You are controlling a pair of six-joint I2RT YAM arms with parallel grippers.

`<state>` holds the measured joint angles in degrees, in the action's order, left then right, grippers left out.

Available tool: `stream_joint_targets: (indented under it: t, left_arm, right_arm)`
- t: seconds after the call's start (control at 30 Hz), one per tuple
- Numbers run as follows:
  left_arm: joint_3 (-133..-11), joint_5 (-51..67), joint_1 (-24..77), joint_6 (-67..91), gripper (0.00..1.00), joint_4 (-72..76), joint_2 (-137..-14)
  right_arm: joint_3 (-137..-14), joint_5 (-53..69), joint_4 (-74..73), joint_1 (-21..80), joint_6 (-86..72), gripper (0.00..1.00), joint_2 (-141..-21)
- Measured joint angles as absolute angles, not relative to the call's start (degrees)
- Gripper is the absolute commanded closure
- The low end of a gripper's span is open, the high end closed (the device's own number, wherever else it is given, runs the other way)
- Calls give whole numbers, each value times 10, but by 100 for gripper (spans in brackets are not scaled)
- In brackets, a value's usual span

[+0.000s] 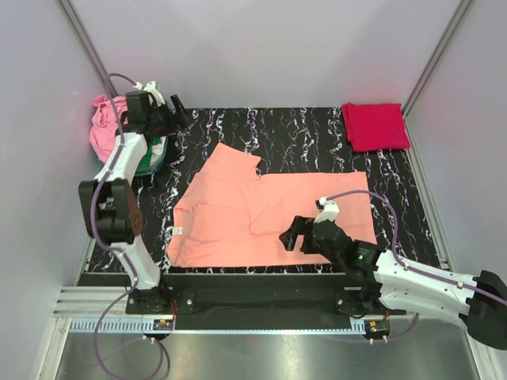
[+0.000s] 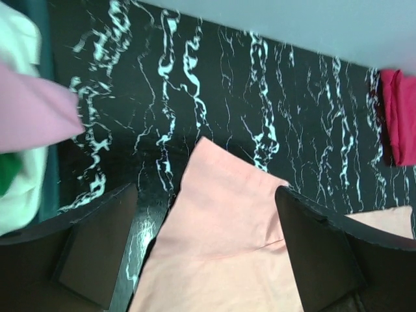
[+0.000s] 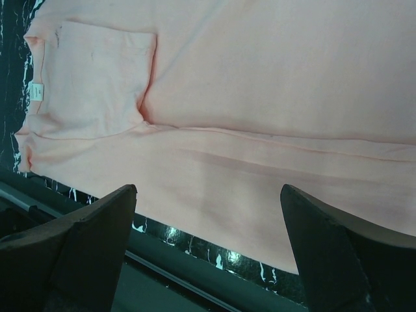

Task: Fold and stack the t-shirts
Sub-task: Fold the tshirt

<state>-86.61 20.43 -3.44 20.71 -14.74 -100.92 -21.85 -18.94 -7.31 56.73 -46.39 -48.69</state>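
- Top view: the salmon-orange t-shirt [image 1: 261, 210] lies spread in the centre of the frame on the black marbled table [image 1: 301, 134]. The crimson-pink t-shirt [image 1: 375, 125] sits folded at upper right.
  - Your left gripper [image 1: 176, 112] hangs at upper left beside the teal tub [image 1: 152, 162], jaws wide and empty.
  - Your right gripper [image 1: 295, 236] hovers at lower centre over the shirt's near hem, also wide and empty.
  - The two arms are well apart and not at matching corners. If you pinch with one before the other is placed, the fold will likely come out skewed.
- Left wrist view: the fingers [image 2: 97, 253] straddle a sleeve tip of the salmon shirt from above, not touching it.
  - The light pink t-shirt [image 2: 32, 110] and a white t-shirt [image 2: 19, 188] bulge from the tub at the left edge.
  - If you come down off-centre to the left, you could snag that heap or drag the tub. If you close too high, you grab only air.
- Right wrist view: salmon cloth fills the frame between the wide-spread fingers [image 3: 84, 247]. A flap lies doubled over at upper left near the white label [image 3: 37, 92].
  - The hem runs close to the table's near edge at the bottom. If you pull toward yourself, you could slide the shirt off the edge.
  - If you bite too deep, you may gather two layers and undo the flap. A shallow bite may let the soft cloth slip as you lift.
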Motion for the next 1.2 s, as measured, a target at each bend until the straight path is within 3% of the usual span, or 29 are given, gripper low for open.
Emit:
stream_joint_targets:
  t: [0.3, 0.97, 1.03, 1.2]
  left_arm:
    - [-973, 221, 19, 164, 10, -220, -1207]
    - [-1180, 133, 81, 148, 18, -310, -1391]
    - [-1197, 131, 84, 148, 20, -312, -1400]
    - [-1203, 131, 95, 150, 37, -314, -1405]
  right_arm:
    - [-209, -183, -61, 548, -468, 0, -475]
    - [-181, -125, -34, 492, -470, 0, -460]
    - [-179, -122, -30, 487, -470, 0, -460]
    - [-178, -109, -15, 479, -470, 0, -461]
